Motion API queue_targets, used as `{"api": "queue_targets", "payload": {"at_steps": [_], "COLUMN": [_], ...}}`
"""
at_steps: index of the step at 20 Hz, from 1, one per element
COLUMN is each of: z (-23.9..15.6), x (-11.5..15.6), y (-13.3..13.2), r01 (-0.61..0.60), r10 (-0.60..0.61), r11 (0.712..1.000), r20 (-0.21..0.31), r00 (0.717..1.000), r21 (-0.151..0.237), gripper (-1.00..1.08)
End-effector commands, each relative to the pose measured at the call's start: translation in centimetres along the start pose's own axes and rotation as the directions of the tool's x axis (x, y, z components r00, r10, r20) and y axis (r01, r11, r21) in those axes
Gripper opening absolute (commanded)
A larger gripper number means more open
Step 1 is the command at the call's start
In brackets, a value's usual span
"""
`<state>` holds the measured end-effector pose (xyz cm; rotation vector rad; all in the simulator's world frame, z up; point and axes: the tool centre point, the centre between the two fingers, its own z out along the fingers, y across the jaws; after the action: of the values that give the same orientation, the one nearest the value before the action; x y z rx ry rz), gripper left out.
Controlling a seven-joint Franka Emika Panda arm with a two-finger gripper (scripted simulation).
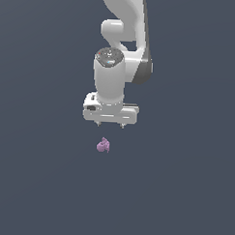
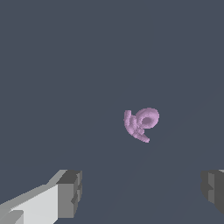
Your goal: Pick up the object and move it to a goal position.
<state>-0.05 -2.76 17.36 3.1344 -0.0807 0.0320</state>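
Below, plain dark slate-grey ground carries the mauve object (image 1: 103, 146), end effector (image 1: 110, 125) spread above it.

A plain, dark slate-grey ground (image 1: 39, 184) fills both views, evenly lit and featureless.

1. Robot arm (image 1: 124, 37): white, enters from the top centre of the frame, pointing downward.
2. Gripper (image 1: 110, 126): centre of frame, two short fingertips set apart, nothing between them.
3. Object (image 1: 103, 146): small mauve lump, just below the gripper, not touching it.
4. Ground (image 1: 39, 184): plain dark grey-blue.
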Motion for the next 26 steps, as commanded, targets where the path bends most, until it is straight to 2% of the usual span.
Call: {"api": "queue_targets", "payload": {"at_steps": [1, 14, 20, 26], "z": [0.0, -1.9, -0.1, 3.7], "x": [0.0, 0.8, 1.3, 2.2], "y": [0.0, 0.7, 1.1, 2.0], "r01": [0.0, -0.021, -0.056, -0.126], "r10": [0.0, 0.021, 0.056, 0.126], "r11": [1.0, 1.0, 0.998, 0.992], "r20": [0.0, -0.023, -0.015, 0.001], "r00": [1.0, 1.0, 0.998, 0.992], "r21": [0.0, 0.003, 0.004, 0.005], "gripper": [1.0, 1.0, 1.0, 1.0]}}
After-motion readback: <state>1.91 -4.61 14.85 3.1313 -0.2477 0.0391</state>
